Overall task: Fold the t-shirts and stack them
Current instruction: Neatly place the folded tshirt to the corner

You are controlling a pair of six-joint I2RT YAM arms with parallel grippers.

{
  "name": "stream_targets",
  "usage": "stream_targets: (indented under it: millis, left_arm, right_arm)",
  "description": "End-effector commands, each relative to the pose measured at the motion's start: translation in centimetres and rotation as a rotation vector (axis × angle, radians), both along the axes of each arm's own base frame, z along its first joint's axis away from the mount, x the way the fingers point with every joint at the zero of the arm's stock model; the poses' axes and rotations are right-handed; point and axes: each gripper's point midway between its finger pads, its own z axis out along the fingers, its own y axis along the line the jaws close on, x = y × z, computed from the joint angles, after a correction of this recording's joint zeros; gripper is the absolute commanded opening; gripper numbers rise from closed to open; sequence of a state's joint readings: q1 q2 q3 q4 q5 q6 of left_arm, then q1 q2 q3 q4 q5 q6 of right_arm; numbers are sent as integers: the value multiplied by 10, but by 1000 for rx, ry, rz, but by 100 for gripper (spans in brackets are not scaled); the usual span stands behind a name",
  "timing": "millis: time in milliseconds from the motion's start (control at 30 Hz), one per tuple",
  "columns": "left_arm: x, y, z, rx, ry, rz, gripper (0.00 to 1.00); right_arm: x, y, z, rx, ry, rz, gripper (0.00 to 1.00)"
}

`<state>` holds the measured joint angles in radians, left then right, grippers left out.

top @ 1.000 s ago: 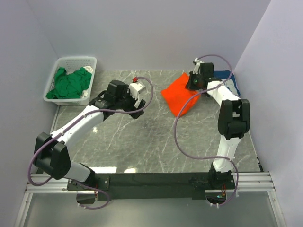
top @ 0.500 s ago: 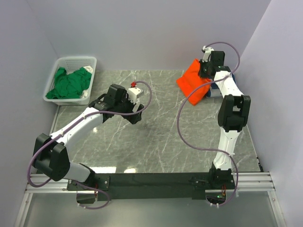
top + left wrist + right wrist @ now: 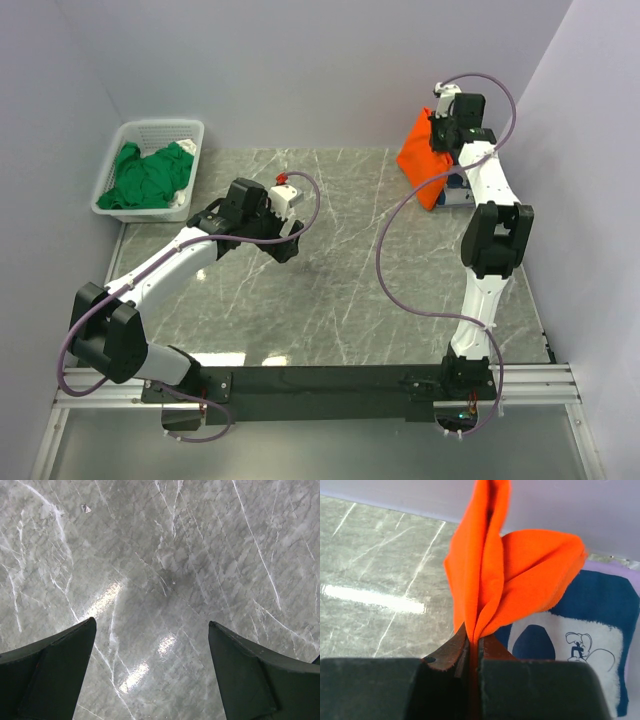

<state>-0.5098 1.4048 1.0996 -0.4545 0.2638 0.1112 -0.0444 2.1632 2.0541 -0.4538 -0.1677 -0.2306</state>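
Orange t-shirt (image 3: pixel 424 160) aloft above navy (image 3: pixel 599 596); green (image 3: pixel 150 176) crumpled

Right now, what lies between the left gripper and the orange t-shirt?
Between the left gripper and the orange t-shirt lies only bare marble tabletop; the top view shows this. A purple cable hangs near the shirt end.

Basket shirt (image 3: pixel 150 176) lies in the basket (image 3: pixel 152 129), far left on the worktop (image 3: pixel 330 275); held shirt (image 3: pixel 424 160) hangs over flat shirt (image 3: pixel 592 597), far right

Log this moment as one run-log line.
right tool: shut on orange t-shirt, held over navy t-shirt | left tool: open, empty, above table | green t-shirt: crumpled in basket
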Motion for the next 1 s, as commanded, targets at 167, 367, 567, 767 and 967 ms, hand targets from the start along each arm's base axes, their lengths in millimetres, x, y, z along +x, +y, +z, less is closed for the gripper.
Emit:
stream_targets:
  millis: [167, 367, 567, 767, 967]
  left_arm:
    - [5, -4, 16, -24, -31, 0, 99]
    - [8, -7, 17, -30, -28, -6, 99]
    - [9, -7, 12, -22, -20, -10, 100]
    - [10, -8, 10, -22, -11, -12, 100]
    - [11, -9, 6, -12, 6, -13, 99]
  right_arm:
    - [2, -12, 73, -34, -138, -3, 0]
    - [1, -18, 88, -51, -158, 4, 0]
    - [2, -29, 93, -50, -160, -5, 0]
    - [2, -41, 84, -55, -140, -9, 0]
    - [8, -56, 47, -60, -82, -30, 0]
